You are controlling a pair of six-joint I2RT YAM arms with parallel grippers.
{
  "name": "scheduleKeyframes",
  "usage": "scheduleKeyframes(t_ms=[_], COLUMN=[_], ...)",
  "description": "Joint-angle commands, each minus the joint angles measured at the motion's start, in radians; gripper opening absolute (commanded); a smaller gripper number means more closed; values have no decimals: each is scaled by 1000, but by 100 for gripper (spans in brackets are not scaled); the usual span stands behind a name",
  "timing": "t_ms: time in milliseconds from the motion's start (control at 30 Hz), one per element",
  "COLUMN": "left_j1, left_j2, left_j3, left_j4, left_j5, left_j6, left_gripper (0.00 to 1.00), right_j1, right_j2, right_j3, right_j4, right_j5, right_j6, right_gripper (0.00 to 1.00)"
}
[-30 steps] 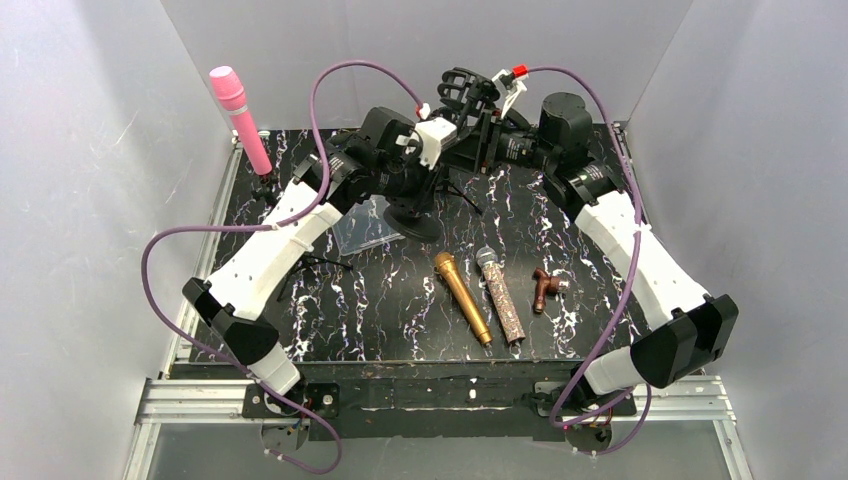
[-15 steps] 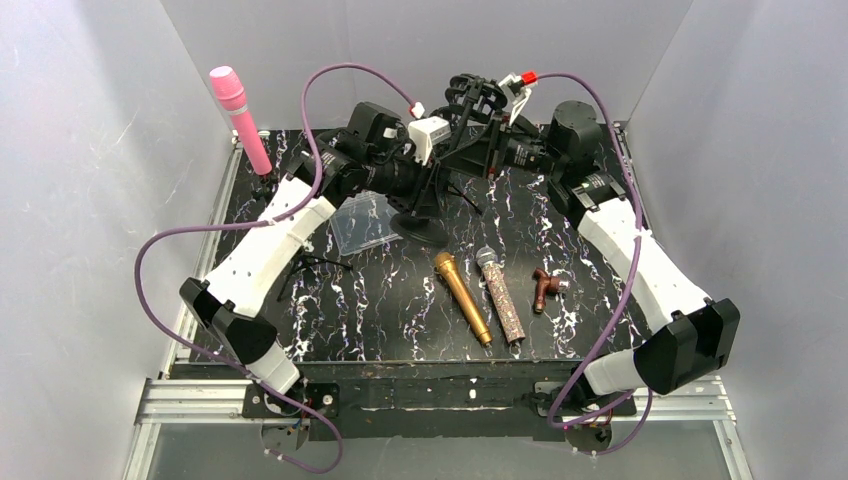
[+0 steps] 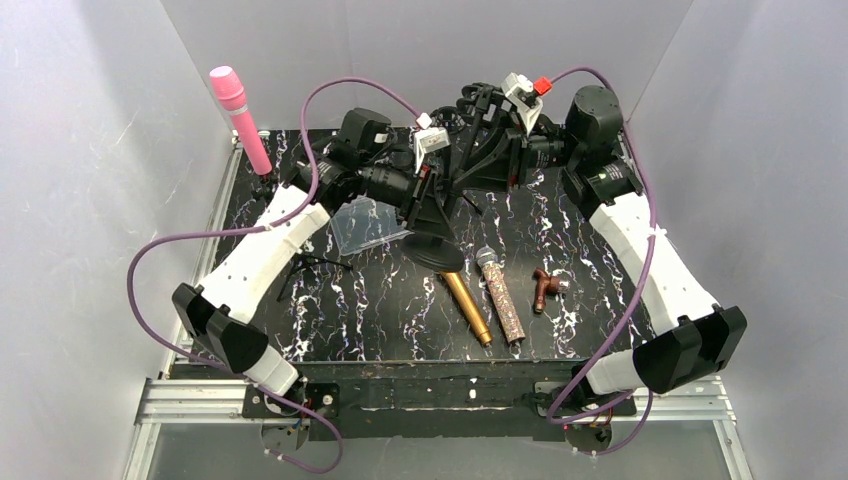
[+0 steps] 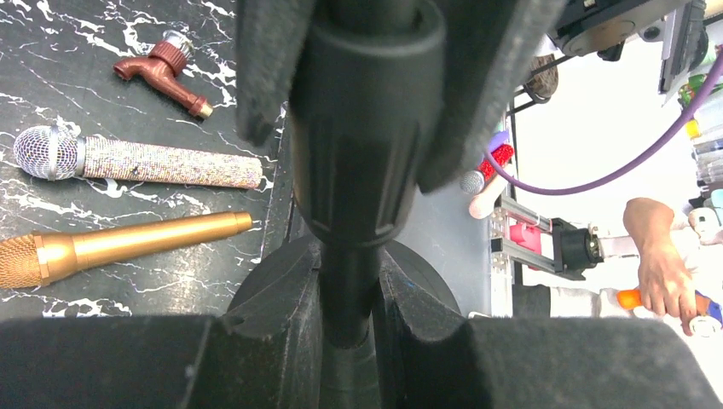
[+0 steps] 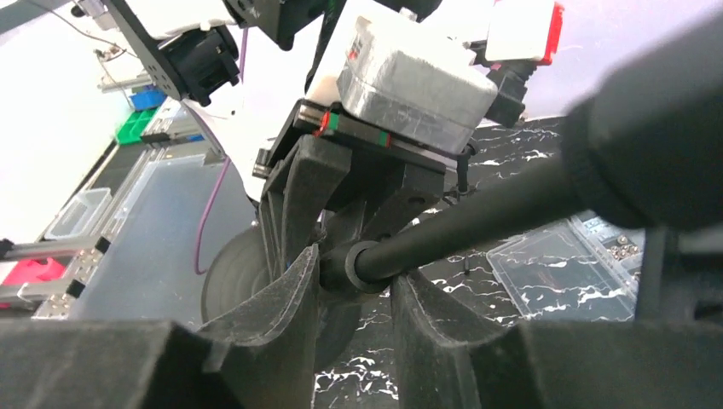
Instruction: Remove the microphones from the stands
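The black stand (image 3: 447, 175) hangs tilted above the table, its round base (image 3: 437, 250) off the surface. At its top is a black cage mount (image 3: 480, 100); the microphone in it is hard to make out. My left gripper (image 3: 425, 188) is shut on the thin lower pole (image 4: 345, 281) just above the base (image 4: 439, 285). My right gripper (image 3: 497, 152) is shut on the upper pole (image 5: 477, 217) under the mount, the pole's collar sitting between its fingertips (image 5: 298, 285).
A gold microphone (image 3: 468, 305), a glitter microphone (image 3: 500, 295) and a brown tap (image 3: 545, 288) lie at centre front. A clear plastic box (image 3: 362, 222) sits left of the base. A pink microphone (image 3: 238, 115) stands at the back left.
The stand has tipped and risen, and its base has swung forward over the gold microphone's head. Both arms moved with it, the right one up and to the right.
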Motion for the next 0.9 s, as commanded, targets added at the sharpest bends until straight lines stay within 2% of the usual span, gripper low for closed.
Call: scheduleKeyframes(t_ms=[0,33,133,233,433,667,867], left_j1=[27,27,27,27,27,0,-51], left_j2=[-148,-152,-158,-152,-114,-60,-29], left_j3=[48,52,67,92,138,176,200], left_j4=[12,-17,-67,-94,-110,-114,-141], left_j5=[175,156,73,-21,-229,-445,-572], left_j6=[7,32,72,96,116,122,164], left_gripper=[0,0,0,0,0,0,0], right_j1=[-29,-35,-41,-41,-33,-1,27], right_j2=[-1,-1,-3,-24,-108,-90,-35], right_j3=[18,27,50,33,-58,23,77], right_j4=[-142,-169,-263,-273,-118,-96,-118], right_j5=[-75,-46,48,124,234,347,450], right_j6=[-202,-214,-244,-203,3,196,231], right_gripper=[41,44,65,76,78,78,78])
